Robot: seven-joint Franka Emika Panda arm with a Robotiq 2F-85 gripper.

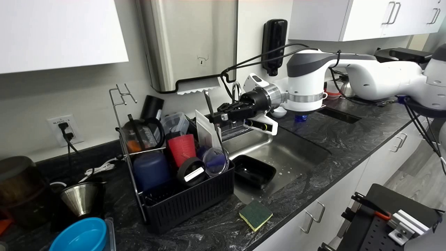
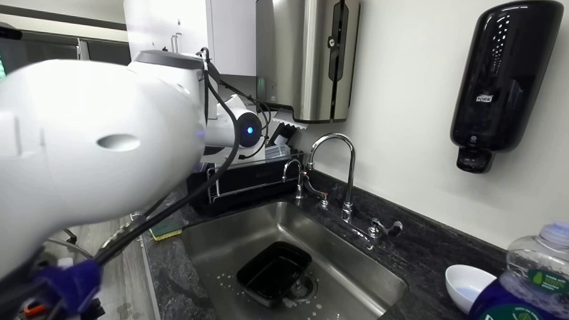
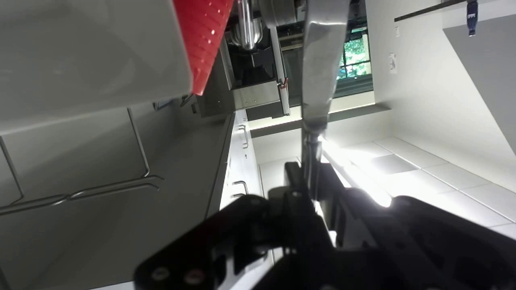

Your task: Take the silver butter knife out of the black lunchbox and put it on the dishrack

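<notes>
One long white robot arm (image 1: 367,75) spans much of both exterior views. Below it sits a steel sink (image 1: 306,150). Just beside that stands the black dishrack (image 1: 191,204), crowded, with a tall wire frame. At the arm's tip, your black gripper (image 1: 214,118) hangs near the rack's sink-side end, its fingers clenched on thin metal. The black lunchbox (image 1: 256,170) lies in the sink. In the rack you have a white board (image 1: 207,130) standing and a red cup (image 1: 182,150) near it. A green-and-yellow sponge (image 1: 256,214) rests outside the sink, near the rack's corner. Smallest, the silver butter knife (image 3: 322,60) is what you grasp: well apart from the lunchbox, leaning off upright, one end above the fingers, one below. You cannot tell whether its lower end touches the rack.
</notes>
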